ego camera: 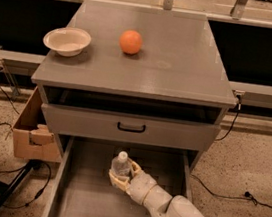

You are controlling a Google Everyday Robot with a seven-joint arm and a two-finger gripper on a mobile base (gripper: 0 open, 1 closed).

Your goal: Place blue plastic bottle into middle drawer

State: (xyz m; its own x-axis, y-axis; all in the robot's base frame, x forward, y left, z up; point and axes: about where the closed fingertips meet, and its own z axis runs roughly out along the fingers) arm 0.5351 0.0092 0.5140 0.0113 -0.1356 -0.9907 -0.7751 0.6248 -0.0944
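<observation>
- The gripper [122, 175] is closed around the lower body of the bottle [120, 163], holding it upright with the cap on top.
- Both are over the far middle of the open drawer [80, 201]. I cannot tell whether the bottle's base touches the floor.
- The bottle looks light, thin-walled and smooth, so it will probably dent under a hard squeeze and slip in a loose one.
- A moderate grip on the body suits it.
- Being tall and narrow, it may tip on release.

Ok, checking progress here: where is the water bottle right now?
The bottle is upright at lower centre of the camera view, held by the gripper over the floor of the open drawer, just below the handled drawer front.
</observation>
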